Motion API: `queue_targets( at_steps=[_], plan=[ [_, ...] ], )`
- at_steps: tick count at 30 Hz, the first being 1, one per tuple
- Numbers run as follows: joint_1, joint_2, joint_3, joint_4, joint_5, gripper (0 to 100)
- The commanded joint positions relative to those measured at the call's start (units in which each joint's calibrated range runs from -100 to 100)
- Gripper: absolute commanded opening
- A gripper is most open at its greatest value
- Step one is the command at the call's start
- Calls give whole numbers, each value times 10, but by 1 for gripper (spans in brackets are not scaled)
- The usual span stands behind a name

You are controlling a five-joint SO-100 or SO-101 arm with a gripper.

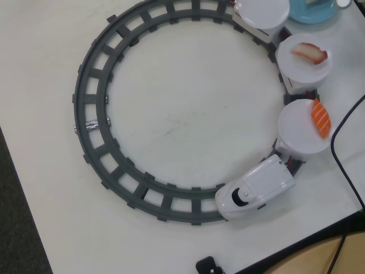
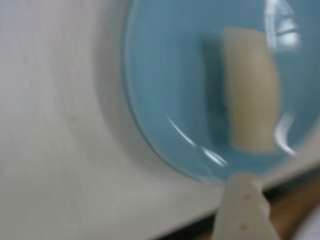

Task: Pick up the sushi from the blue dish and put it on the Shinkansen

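The sushi (image 2: 251,90), pale cream and blurred in the wrist view, is lying on the blue dish (image 2: 170,85) at the table's edge. One white gripper finger (image 2: 245,210) is showing at the bottom; whether the pincer is wide or narrow cannot be told. Overhead, the Shinkansen (image 1: 255,187) is sitting on the grey track (image 1: 91,114), its disc cars carrying a salmon piece (image 1: 321,117) and a pink-and-white piece (image 1: 310,53).

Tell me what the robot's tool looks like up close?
Only a small part of it shows. In the wrist view, one pale, cream-white plastic finger rises from the bottom edge, tapering to a blunt tip, with two tiny dimples on its face. The picture is blurred. The overhead view shows just a small white tip of the gripper, so cables and markings cannot be described.
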Motion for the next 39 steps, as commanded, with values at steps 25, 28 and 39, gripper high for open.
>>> queue_targets(
  at_steps=[25,28,39],
  plan=[
    [-18,206,-170,19,-4,12],
    [-16,206,-170,19,-4,0],
    [0,123,-166,30,-4,2]
  ],
)
